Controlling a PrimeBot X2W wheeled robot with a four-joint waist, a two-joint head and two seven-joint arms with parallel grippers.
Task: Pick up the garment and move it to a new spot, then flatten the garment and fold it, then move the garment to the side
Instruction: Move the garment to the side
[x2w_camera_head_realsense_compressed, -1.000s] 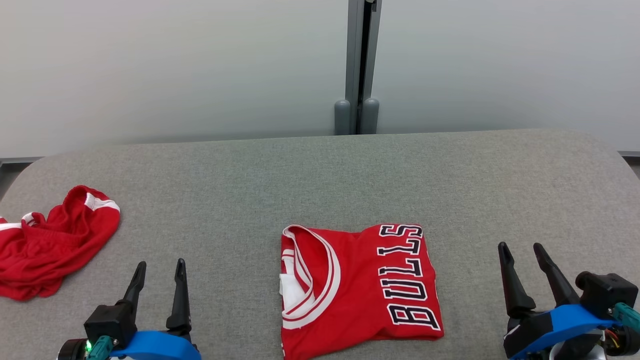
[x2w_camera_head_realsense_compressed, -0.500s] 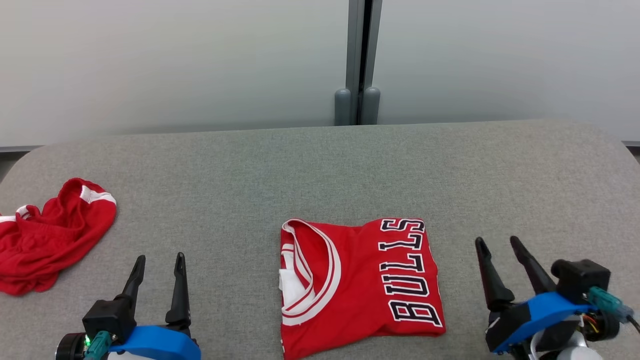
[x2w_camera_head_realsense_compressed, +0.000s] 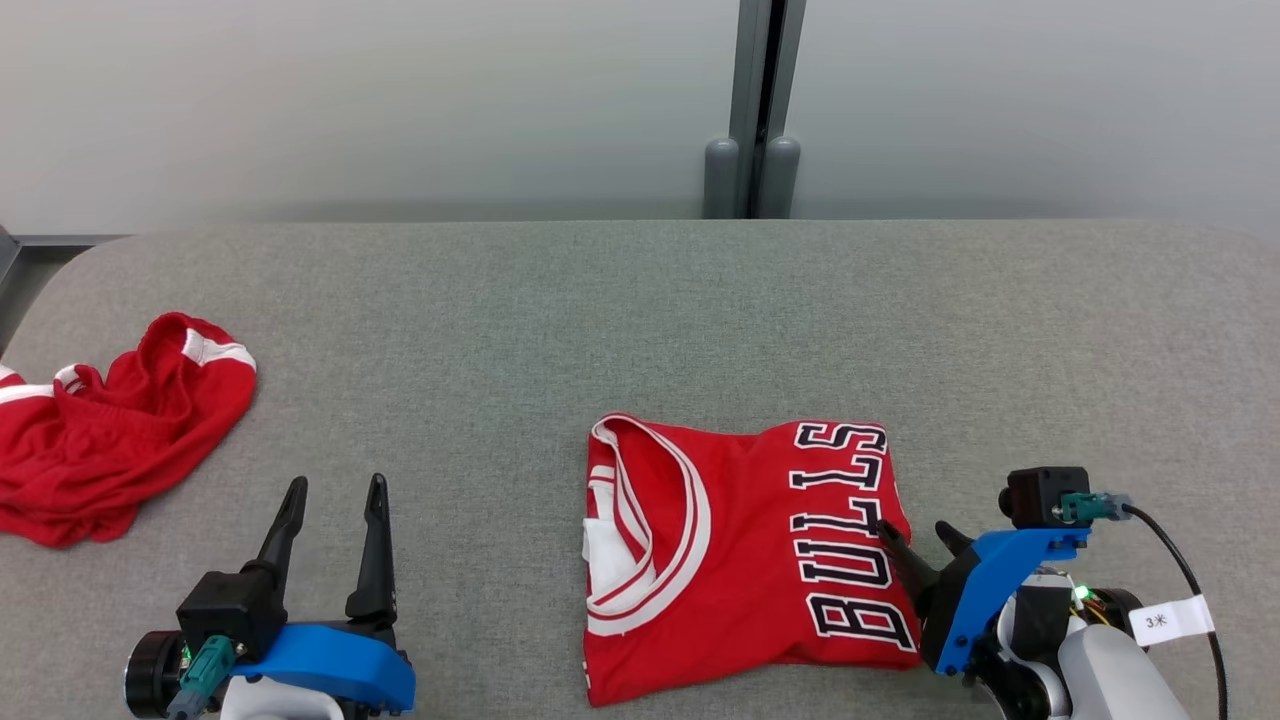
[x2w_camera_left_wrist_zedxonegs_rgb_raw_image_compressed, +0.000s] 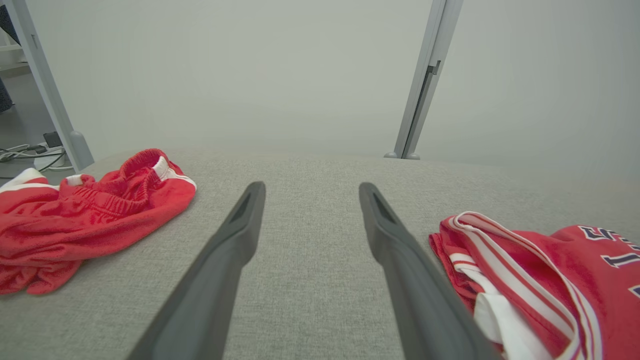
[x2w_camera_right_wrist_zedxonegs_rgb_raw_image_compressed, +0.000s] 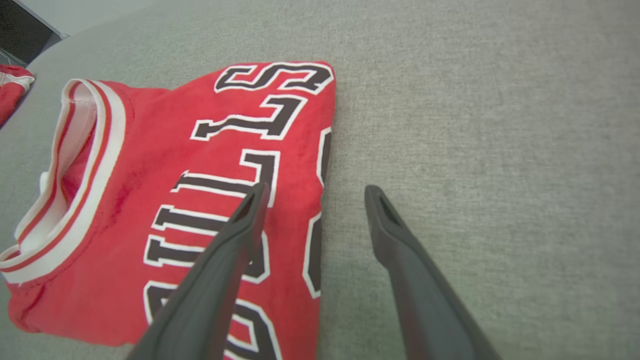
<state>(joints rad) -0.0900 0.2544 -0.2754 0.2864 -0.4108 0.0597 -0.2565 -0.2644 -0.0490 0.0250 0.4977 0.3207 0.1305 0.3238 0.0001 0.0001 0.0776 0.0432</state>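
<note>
**Head view.** The whole frame sits a little further right than a second ago. The grey post (x2w_camera_head_realsense_compressed: 760, 100), the crumpled red shorts (x2w_camera_head_realsense_compressed: 110, 430) and the folded red BULLS jersey (x2w_camera_head_realsense_compressed: 740, 550) all slide together, so this is a camera move and not a move of the things. Against that shift, the right gripper (x2w_camera_head_realsense_compressed: 912, 528) has come in from well right of the jersey to its right folded edge and has pitched downward. Its fingers are apart and hold nothing. The left gripper (x2w_camera_head_realsense_compressed: 338, 482) keeps its place at lower left, fingers apart and empty, well apart from the jersey. The jersey lies flat near the front middle of the grey fabric tabletop (x2w_camera_head_realsense_compressed: 600, 320), unchanged in shape.

**Left wrist view.** The fingers are spread over bare tabletop, with the shorts on one side and the jersey's white-striped collar on the other.

**Right wrist view.** The fingers straddle the jersey's folded edge, one over the black lettering and the other over bare tabletop. I cannot tell whether the tips touch the cloth.

**Reading.** The fold looks finished. This approach is probably the opening of the last step, moving the jersey to the side. The pinch has to catch every layer at that edge, or the fold may open.
</note>
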